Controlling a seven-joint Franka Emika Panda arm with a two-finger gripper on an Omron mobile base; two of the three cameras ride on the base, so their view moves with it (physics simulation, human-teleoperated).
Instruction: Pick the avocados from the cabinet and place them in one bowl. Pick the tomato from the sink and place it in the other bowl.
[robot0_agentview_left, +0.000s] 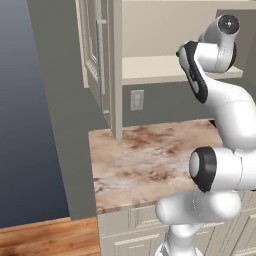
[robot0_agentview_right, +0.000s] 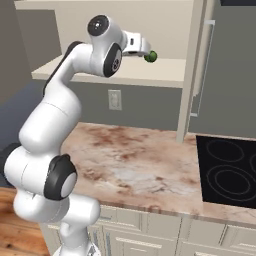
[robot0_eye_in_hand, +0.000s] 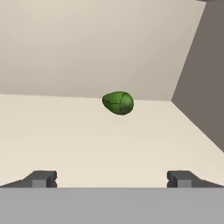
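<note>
- Up on the cabinet (robot0_agentview_right: 200, 65) shelf, one avocado (robot0_eye_in_hand: 118, 103) lies on its side on the cream board, toward the back wall and near the right-hand corner.
- End effector (robot0_eye_in_hand: 111, 179) released: its two dark tips stand wide apart, nothing between them, short of the fruit.
- Why so wide? My read is that the fruit is plump and rounded, so the jaws want full spread to slip either side of it.
- Hand is tilted downward, pointing in and down at the shelf, which suits a reach under the cabinet's top without clipping the open door (robot0_agentview_left: 92, 55).
- Avocado sits almost dead centre between the tips in the hand view, so the approach looks lined up; what remains is to close the gap.
- Hand view gives the fruit's shape, its lie and the bare shelf around it.
- Right base view shows the avocado (robot0_agentview_right: 150, 56) as a small green dot just past the wrist, plus the marbled surface (robot0_agentview_right: 135, 160) below and a dark cooktop (robot0_agentview_right: 227, 172) to the right.
- Left base view has the arm blocking the fruit, but shows the door's bar handle (robot0_agentview_left: 100, 65) and a wall outlet (robot0_agentview_left: 136, 99).
- One avocado is all I can make out.
</note>
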